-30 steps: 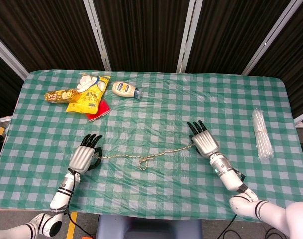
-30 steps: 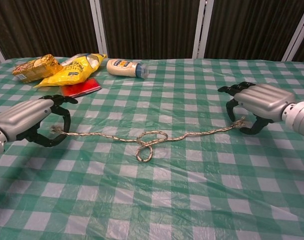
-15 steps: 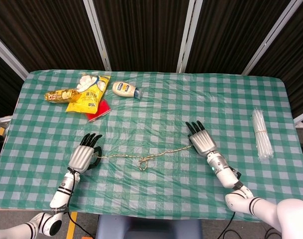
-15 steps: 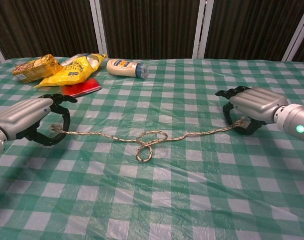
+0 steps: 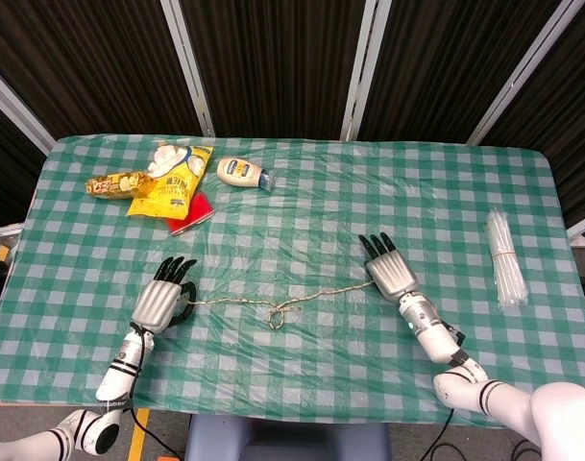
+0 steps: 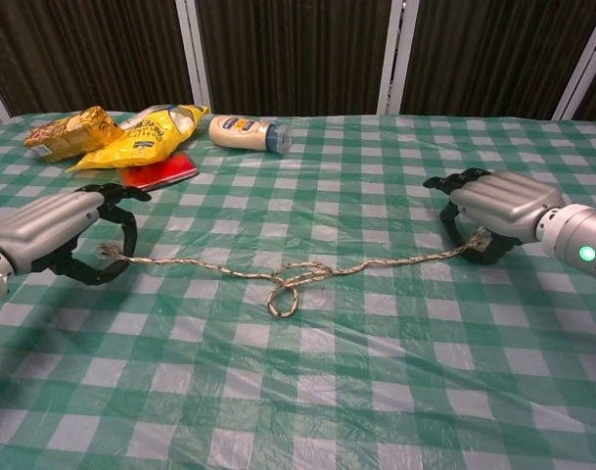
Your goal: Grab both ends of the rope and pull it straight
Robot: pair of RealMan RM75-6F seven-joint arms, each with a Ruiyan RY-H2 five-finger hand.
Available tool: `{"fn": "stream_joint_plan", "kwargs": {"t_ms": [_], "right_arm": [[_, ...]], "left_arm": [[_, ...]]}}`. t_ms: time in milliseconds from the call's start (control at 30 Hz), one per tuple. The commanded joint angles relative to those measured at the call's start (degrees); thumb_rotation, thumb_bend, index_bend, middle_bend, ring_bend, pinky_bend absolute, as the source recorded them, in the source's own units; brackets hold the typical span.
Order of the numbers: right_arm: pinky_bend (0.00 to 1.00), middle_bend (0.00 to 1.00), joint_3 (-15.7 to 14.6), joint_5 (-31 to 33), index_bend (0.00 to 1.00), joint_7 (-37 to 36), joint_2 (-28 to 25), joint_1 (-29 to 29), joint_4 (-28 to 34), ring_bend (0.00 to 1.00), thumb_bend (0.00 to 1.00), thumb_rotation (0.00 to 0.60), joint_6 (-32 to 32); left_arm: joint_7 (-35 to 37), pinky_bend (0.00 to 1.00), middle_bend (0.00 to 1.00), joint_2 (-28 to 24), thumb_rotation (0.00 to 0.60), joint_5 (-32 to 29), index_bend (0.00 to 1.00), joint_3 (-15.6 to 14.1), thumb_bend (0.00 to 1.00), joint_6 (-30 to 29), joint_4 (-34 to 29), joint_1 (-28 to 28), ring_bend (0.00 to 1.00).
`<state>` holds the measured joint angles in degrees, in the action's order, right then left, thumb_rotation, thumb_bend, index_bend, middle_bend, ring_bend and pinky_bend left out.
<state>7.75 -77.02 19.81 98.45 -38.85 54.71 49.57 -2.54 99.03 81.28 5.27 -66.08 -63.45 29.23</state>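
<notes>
Both hands pinch the rope ends; a loop sits at its middle.

We find the rope point(image 6: 288, 269) lying across the centre of the checked tablecloth point(image 6: 376, 372), running from the left of the frame to the right, with a small knotted loop near its midpoint resting on the cloth. We note the left hand point(image 6: 58, 235) at centre left with its fingers curled around one end, and the right hand point(image 6: 493, 211) at centre right holding the other end. In the upper left of the frame we record a yellow snack bag point(image 5: 167, 178), a smaller packet point(image 5: 114, 182), a red item point(image 5: 191, 211) and a lying bottle point(image 5: 242, 173). At the right edge of the head view lies a bundle of clear sticks point(image 5: 505, 259).
</notes>
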Motion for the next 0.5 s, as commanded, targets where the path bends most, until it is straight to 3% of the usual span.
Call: {"fn": "stream_joint_plan", "kwargs": {"t_ms": [33, 267, 500], "right_arm": [[0.00, 0.02, -0.03, 0.23, 0.72, 0.14, -0.32, 0.08, 0.46, 0.00, 0.48, 0.600, 0.29], [0.00, 0.05, -0.50, -0.16, 0.75, -0.44, -4.20, 1.78, 4.26, 0.00, 0.48, 0.600, 3.43], [0.00, 0.05, -1.10, -0.38, 0.75, -1.89, -12.05, 5.69, 10.18, 0.00, 0.48, 0.600, 8.55]], "left_arm": [[0.07, 0.06, 0.10, -0.17, 0.600, -0.03, 0.64, 0.09, 0.44, -0.16, -0.03, -0.06, 0.00], [0.71, 0.06, 0.10, -1.54, 0.600, -0.64, 0.64, 0.76, 0.44, -0.92, 0.71, -0.59, 0.00], [2.53, 0.06, 0.10, -4.42, 0.600, -2.03, 0.64, 1.40, 0.44, -1.71, 2.13, -2.10, 0.00]]}}
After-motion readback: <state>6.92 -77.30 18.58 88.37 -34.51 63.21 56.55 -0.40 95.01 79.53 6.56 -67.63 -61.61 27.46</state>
